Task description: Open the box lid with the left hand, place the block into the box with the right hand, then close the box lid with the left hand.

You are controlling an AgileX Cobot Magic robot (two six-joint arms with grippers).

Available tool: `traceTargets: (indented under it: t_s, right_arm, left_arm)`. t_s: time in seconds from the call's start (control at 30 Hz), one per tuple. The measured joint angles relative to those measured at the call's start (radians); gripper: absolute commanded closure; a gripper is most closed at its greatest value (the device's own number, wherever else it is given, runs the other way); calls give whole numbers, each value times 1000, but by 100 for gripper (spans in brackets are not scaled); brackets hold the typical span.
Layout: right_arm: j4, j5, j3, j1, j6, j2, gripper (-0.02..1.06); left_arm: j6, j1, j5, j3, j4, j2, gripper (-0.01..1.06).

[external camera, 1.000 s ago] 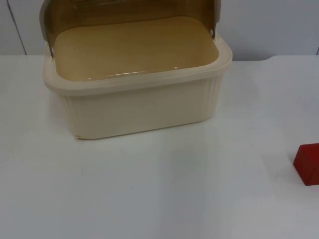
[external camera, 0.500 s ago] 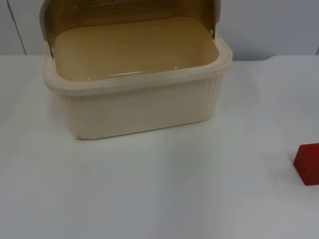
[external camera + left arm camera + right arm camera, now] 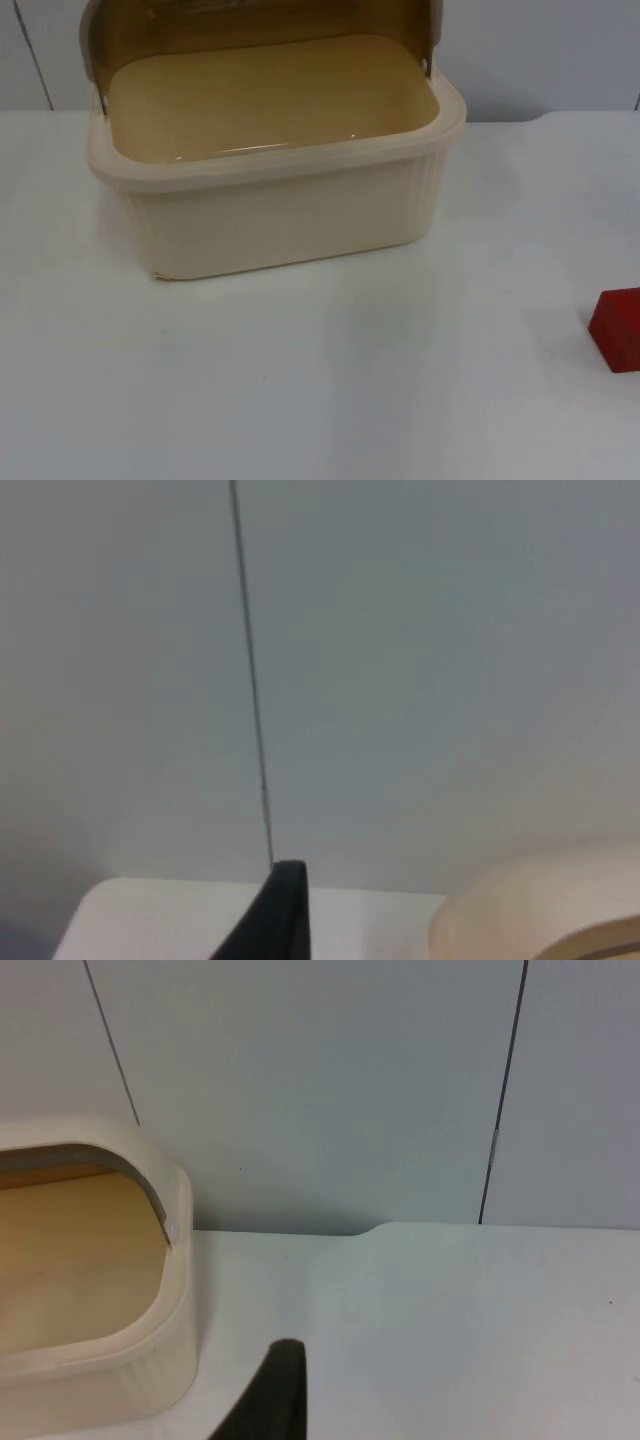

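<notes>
White table (image 3: 300, 400): box (image 3: 280, 225) w/ lid (image 3: 250, 20) up, block (image 3: 618, 330) cut off at edge; both grippers' grip state unclear.

The white table (image 3: 330, 380) carries two things. A cream box (image 3: 280, 220) sits toward 11 o'clock. A red block (image 3: 617, 330) rests at 3 o'clock, well apart.

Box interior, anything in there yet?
Nothing: the box shows a bare tan floor under its raised lid. The red block sits on the table, apart. The far inner corners are open to view.
</notes>
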Motion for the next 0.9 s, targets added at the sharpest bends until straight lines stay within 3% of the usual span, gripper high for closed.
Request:
traceTargets:
  t_s: [0.3,0.63,0.77,0.9]
  right_arm:
    - [0,0,0,0,0,0,11]
    - [5,-26,4,0,0,130,11]
    - [59,-44,8,0,-11,221,11]
    - [177,-78,60,2,-71,337,11]
  left_arm:
    - [2,0,144,0,-55,-145,0]
    - [118,0,182,0,-177,-168,0]
    - [122,0,186,0,-181,-168,0]
    - [122,0,200,0,-181,-168,0]
